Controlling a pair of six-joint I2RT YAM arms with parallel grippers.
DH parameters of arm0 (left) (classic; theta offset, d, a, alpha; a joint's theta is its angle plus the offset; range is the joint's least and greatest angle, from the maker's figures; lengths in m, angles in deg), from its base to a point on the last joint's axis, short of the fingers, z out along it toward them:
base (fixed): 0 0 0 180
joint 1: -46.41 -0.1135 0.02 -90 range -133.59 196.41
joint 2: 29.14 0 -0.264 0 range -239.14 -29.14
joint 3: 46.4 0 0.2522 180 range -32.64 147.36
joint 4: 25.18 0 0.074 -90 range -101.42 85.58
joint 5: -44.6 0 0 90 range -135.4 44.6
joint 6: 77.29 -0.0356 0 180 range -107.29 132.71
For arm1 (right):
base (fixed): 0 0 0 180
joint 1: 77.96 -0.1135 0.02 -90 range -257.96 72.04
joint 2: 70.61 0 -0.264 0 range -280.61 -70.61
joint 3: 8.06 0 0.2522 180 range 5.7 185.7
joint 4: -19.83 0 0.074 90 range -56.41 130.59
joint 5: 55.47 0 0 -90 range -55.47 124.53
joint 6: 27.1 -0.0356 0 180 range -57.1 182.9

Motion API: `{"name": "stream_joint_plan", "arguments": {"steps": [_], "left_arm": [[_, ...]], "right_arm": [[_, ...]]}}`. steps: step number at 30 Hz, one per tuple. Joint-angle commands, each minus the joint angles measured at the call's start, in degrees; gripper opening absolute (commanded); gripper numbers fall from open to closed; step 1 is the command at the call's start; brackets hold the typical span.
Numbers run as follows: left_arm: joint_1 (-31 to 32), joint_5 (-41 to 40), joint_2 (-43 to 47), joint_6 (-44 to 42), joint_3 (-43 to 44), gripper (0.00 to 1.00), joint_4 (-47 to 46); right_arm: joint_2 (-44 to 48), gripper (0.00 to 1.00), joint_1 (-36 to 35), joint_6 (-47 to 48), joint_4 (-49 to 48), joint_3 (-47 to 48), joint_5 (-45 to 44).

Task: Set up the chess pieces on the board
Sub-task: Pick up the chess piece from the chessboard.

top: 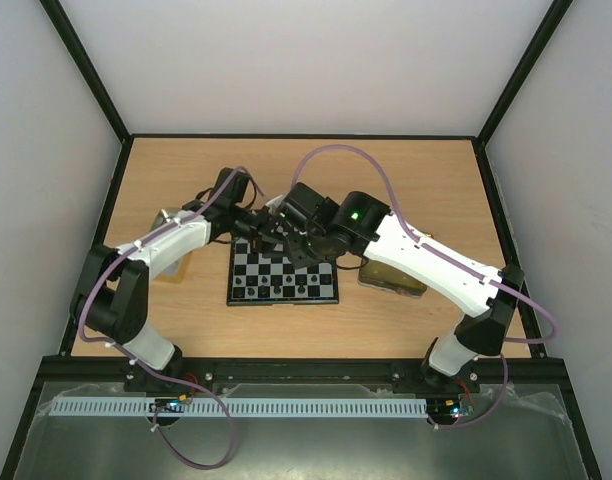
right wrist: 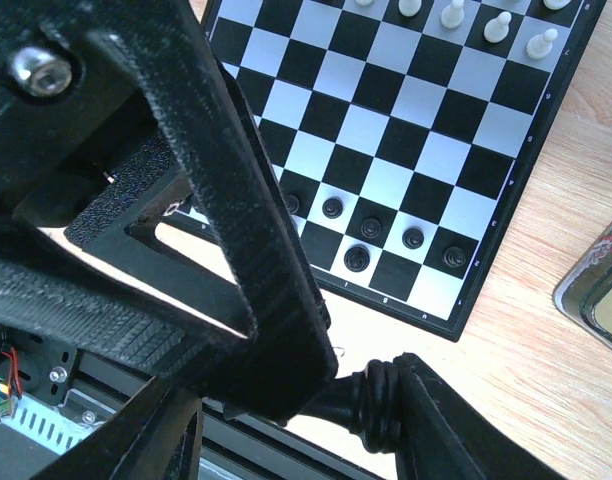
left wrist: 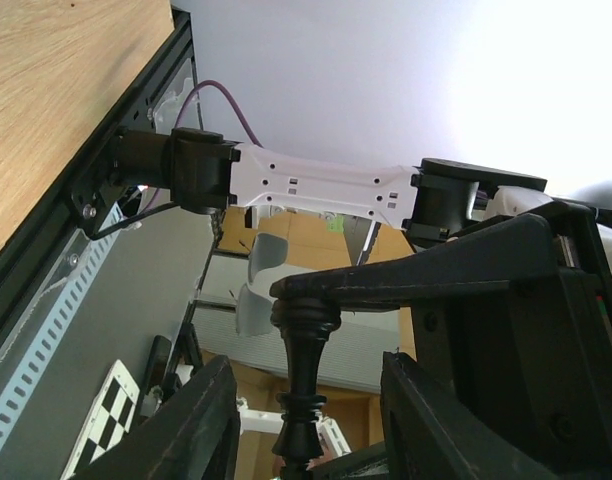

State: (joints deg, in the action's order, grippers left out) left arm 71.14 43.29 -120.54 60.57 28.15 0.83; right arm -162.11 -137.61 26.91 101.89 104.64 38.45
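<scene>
The board (top: 282, 301) lies mid-table, with black chess pieces (right wrist: 358, 258) along one edge and white ones (right wrist: 453, 15) along the other. Both grippers meet above the board. My right gripper (right wrist: 316, 415) is shut on a black chess piece (right wrist: 371, 400), gripping it end to end; one end presses its right finger (right wrist: 456, 430) and the other end is hidden. In the left wrist view the same piece (left wrist: 306, 370) stands upright between the fingers of my left gripper (left wrist: 306, 425), which are open with a gap on each side. The right gripper's finger (left wrist: 426, 275) caps its top.
A gold tray (top: 391, 278) lies right of the board under the right arm, its corner (right wrist: 601, 290) in the right wrist view. A silver-grey tray (top: 168, 220) sits to the left behind the left arm. Black frame rails (top: 306, 366) border the table.
</scene>
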Motion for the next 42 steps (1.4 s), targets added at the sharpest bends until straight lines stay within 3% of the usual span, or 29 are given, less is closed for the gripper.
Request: {"name": "stream_joint_plan", "arguments": {"steps": [1,21,36,42], "left_arm": [[0.4,6.68,2.33,1.86,-1.17,0.39,-1.57],[1.88,6.76,3.84,2.42,-2.39,0.21,-2.61],[2.91,6.76,4.14,3.38,-3.14,0.21,-3.99],[3.43,6.75,3.86,3.38,-3.03,0.15,-4.08]], "right_arm": [[-0.67,0.41,-0.32,0.83,-0.29,1.94,-1.55],[-1.4,0.41,-0.29,0.23,-0.96,2.19,-1.46],[-1.79,0.41,-0.36,0.34,-1.71,2.04,0.47],[-1.9,0.41,-0.32,0.49,-2.08,1.58,0.46]]}}
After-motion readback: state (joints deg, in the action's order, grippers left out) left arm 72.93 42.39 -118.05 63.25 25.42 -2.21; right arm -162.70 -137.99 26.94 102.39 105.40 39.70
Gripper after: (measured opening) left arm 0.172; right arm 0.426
